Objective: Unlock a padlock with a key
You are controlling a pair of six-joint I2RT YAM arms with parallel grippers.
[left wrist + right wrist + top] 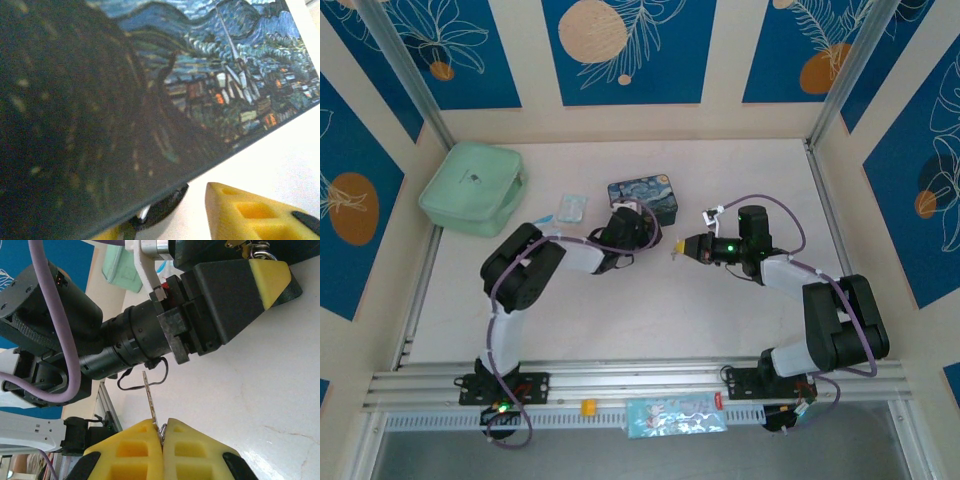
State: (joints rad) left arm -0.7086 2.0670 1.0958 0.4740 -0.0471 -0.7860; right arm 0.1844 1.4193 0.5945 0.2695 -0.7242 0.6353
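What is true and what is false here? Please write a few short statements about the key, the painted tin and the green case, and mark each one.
1. The right gripper is shut on the key, whose blade sticks out past the fingertips. True.
2. The starry-night tin stands beside the right arm's base. False: it stands near the far middle of the table.
3. The mint-green case lies in the far left corner of the table. True.
4. The right gripper rests on the tin's lid. False: it is off the tin, to its right, above bare table.
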